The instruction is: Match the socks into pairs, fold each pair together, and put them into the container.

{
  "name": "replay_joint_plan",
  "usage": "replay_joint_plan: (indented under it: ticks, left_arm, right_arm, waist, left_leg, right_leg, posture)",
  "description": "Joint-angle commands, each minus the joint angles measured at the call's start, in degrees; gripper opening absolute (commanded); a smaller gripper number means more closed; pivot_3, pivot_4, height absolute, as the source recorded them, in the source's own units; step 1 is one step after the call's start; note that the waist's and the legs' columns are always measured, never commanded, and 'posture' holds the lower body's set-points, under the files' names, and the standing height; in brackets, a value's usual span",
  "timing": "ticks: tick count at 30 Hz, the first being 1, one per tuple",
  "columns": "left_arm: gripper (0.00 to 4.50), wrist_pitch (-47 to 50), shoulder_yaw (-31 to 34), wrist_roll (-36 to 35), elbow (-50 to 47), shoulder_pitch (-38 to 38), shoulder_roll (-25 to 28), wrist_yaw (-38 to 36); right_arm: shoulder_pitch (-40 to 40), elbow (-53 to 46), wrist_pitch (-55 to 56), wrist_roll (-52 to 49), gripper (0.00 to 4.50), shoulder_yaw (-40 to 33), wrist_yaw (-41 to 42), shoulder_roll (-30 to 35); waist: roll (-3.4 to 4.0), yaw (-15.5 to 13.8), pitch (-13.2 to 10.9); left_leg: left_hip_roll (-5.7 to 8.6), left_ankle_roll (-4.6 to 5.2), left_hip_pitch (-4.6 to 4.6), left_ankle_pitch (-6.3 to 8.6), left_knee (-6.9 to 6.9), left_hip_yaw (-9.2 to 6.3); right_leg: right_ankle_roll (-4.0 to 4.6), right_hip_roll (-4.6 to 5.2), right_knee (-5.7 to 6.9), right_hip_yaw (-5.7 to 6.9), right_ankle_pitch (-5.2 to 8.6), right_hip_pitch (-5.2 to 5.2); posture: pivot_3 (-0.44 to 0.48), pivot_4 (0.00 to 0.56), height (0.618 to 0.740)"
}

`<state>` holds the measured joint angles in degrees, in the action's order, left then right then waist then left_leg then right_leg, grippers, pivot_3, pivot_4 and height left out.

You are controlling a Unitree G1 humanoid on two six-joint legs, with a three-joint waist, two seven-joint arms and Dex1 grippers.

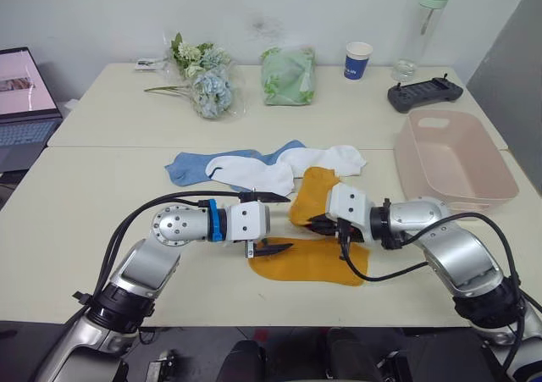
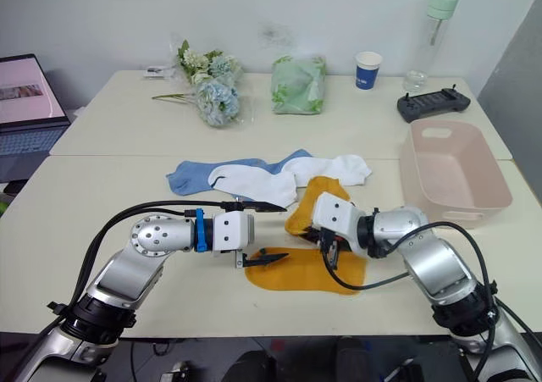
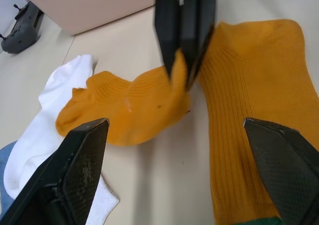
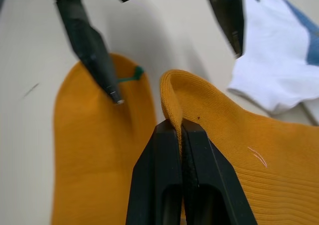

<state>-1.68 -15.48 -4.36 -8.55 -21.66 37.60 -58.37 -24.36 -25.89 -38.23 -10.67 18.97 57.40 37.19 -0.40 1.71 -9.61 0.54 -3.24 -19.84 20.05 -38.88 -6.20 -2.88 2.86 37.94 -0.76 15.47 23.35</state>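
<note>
A mustard-yellow sock [image 1: 309,263] lies flat near the table's front edge, its green mark toward my left arm. My right gripper [image 1: 313,224] is shut on the edge of a second mustard-yellow sock [image 4: 239,135], holding that edge up in a fold just beside the flat one. My left gripper [image 1: 290,222] stands open facing it, one finger [image 4: 89,40] over the flat sock and the other finger [image 4: 227,10] near the white socks. Two white socks [image 1: 254,174] overlap two light blue socks [image 1: 188,167] in the table's middle. The pink container [image 1: 483,174] stands at the right.
Along the back of the table are a flower bunch [image 1: 203,81], a green cloth bundle in plastic [image 1: 288,75], a paper cup [image 1: 357,60], a clear bottle [image 1: 423,26] and a black controller [image 1: 423,94]. A laptop [image 1: 25,102] sits at the far left.
</note>
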Motion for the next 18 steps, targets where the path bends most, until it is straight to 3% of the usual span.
replay_joint_plan:
  ticks: [1,18]
  left_arm:
    - [4.5,-0.8,1.9,-1.5,-1.0,-0.1,-0.4,0.0]
    - [4.5,-0.4,0.9,-0.6,-1.2,-0.1,-1.5,0.4]
  right_arm:
    - [-0.2,-2.5,-0.3,-2.9,0.03,-3.1,0.3,0.6]
    - [0.0,-2.7,-1.7,-6.7,0.03,-3.5,-0.6,1.3]
  waist:
    - [0.0,0.0,0.0]
    - [0.0,0.0,0.0]
  left_leg:
    - [0.0,0.0,0.0,0.0,-0.01,0.01]
    - [0.0,0.0,0.02,0.0,-0.05,0.01]
  right_leg:
    - [0.0,0.0,0.0,-0.01,0.0,0.0]
    - [0.0,-0.02,0.04,0.03,0.0,-0.04]
  posture:
    - [0.0,0.15,0.74]
    - [0.0,0.15,0.74]
